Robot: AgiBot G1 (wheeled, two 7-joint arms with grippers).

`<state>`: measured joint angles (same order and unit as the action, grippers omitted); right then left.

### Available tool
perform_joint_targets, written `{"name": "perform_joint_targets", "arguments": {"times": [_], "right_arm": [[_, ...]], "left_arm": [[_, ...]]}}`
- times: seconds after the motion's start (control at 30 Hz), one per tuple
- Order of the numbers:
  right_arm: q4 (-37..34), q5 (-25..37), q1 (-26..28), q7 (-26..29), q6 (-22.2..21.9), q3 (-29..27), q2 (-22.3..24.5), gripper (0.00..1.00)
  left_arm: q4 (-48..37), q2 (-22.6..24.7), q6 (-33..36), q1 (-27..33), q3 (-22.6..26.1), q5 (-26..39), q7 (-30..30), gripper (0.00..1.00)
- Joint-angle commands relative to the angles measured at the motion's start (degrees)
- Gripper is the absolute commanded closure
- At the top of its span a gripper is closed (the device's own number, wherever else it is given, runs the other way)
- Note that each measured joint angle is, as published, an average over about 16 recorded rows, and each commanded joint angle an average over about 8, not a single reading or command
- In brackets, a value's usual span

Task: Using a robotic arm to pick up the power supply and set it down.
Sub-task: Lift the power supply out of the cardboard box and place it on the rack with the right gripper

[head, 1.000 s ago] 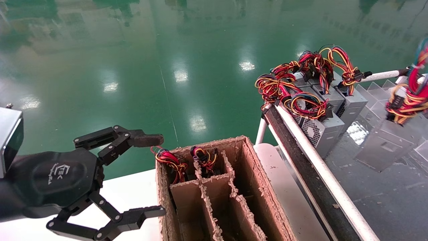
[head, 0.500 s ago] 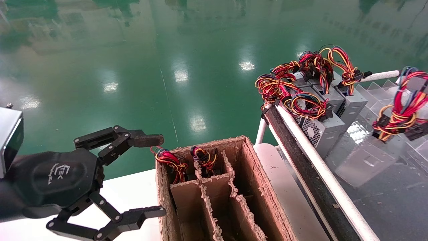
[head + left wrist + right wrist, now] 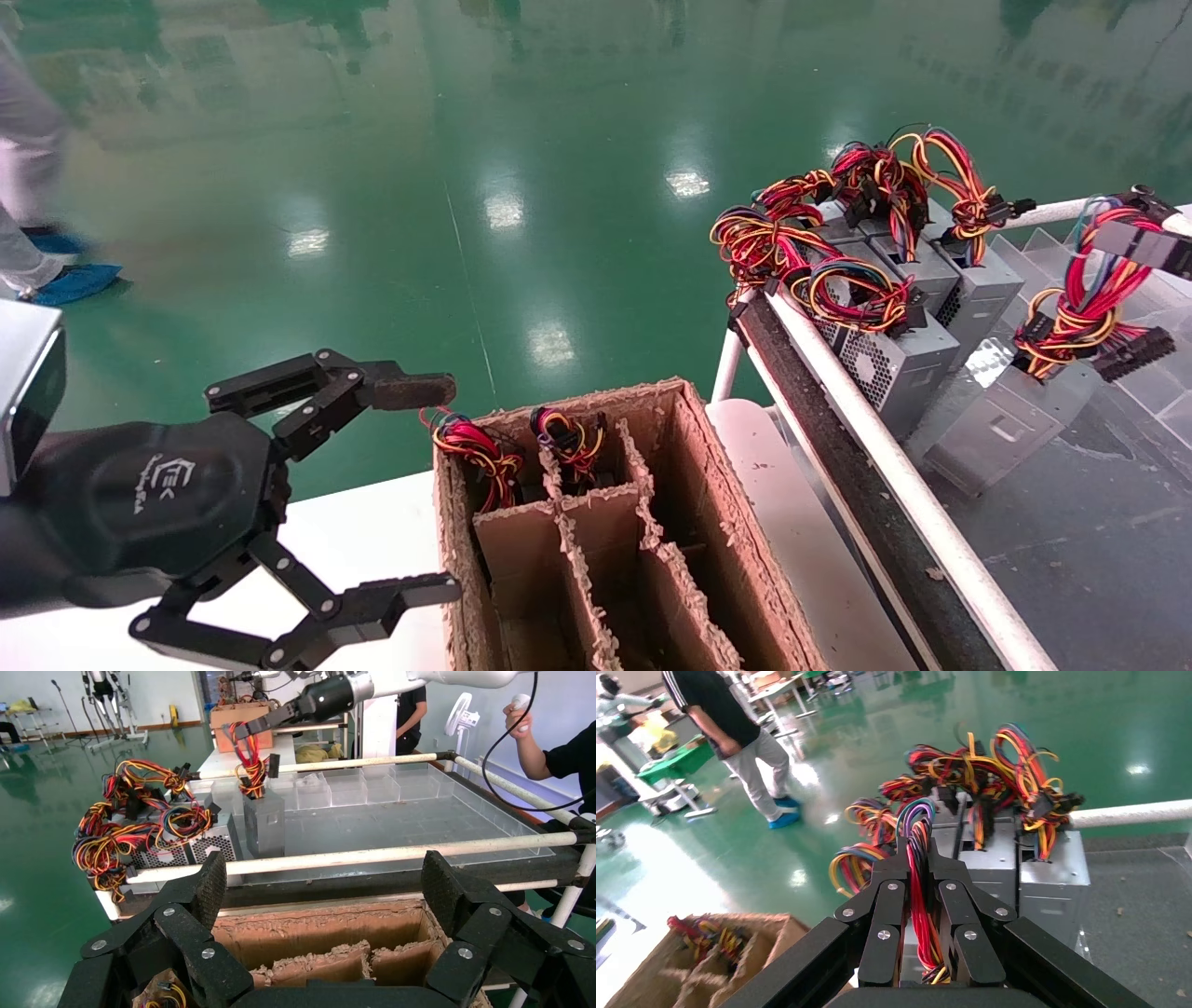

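The power supply (image 3: 1004, 431), a grey metal box, hangs tilted by its mostly red wire bundle (image 3: 1080, 308) over the dark tray floor at the right. Its lower corner is at the floor; I cannot tell whether it touches. My right gripper (image 3: 1138, 244) is shut on the top of that bundle. In the right wrist view the red wires (image 3: 919, 888) run between the shut jaws of the right gripper (image 3: 918, 848), which hide the box. The left wrist view shows the white arm (image 3: 383, 681) holding the box (image 3: 265, 822) upright. My left gripper (image 3: 453, 486) (image 3: 325, 888) stands open beside the carton.
A divided cardboard carton (image 3: 708, 485) stands in front, with two wired supplies in its far cells. Several grey supplies (image 3: 899, 359) with yellow-orange bundles crowd the tray's far-left corner behind a white rail (image 3: 894, 466). Clear dividers (image 3: 1052, 256) line the tray. A person (image 3: 729, 720) walks on the green floor.
The right gripper has lowered the power supply and carried it left toward the other supplies; it is still moving near the tray floor. The left arm has not moved.
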<state>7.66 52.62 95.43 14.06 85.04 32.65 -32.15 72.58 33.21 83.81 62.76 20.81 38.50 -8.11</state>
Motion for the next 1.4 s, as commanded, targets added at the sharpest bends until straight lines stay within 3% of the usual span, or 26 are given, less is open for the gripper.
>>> {"name": "perform_joint_targets", "arguments": {"times": [0.03,1.1,1.17,1.4], "right_arm": [[-1.2,0.4,0.5,-0.3,-1.0,0.2,-0.9,1.00],[-5.6,5.3,7.0,-4.9,-12.8,3.4,-14.8,1.00],[-5.6,5.5,7.0,-5.4,-12.8,3.5,-15.0,0.91],[-5.9,5.6,7.0,-7.1,-12.0,3.6,-15.3,0.06]], "left_arm": [[0.0,0.0,0.0,0.0,0.0,0.0,0.0,0.00],[0.0,0.0,0.0,0.0,0.0,0.0,0.0,0.00],[0.0,0.0,0.0,0.0,0.0,0.0,0.0,0.00],[0.0,0.0,0.0,0.0,0.0,0.0,0.0,0.00]]}}
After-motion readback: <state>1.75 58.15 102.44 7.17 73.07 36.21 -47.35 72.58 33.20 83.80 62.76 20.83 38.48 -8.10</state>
